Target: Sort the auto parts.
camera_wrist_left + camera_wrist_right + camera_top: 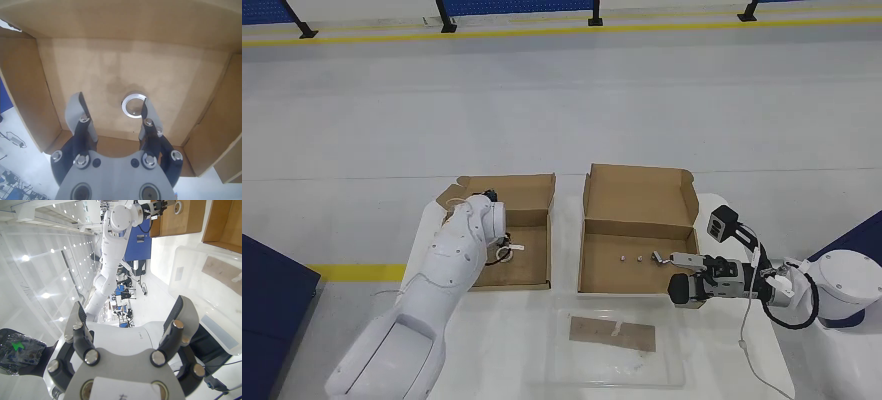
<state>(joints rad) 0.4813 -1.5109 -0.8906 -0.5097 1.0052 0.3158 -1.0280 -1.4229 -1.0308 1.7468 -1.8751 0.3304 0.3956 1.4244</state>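
The silver metal ring [124, 106] lies in the open brown cardboard box [75, 62] at the tabletop's [564, 300] left edge, under the left tool [112, 96], its jaws apart. Two small pale parts [626, 258] sit in the second cardboard box [637, 200]. The right tool [128, 303], also spread, hangs beside it. The clear plastic tray [572, 370] at the front edge looks nearly emptied, so sorting seems almost done.
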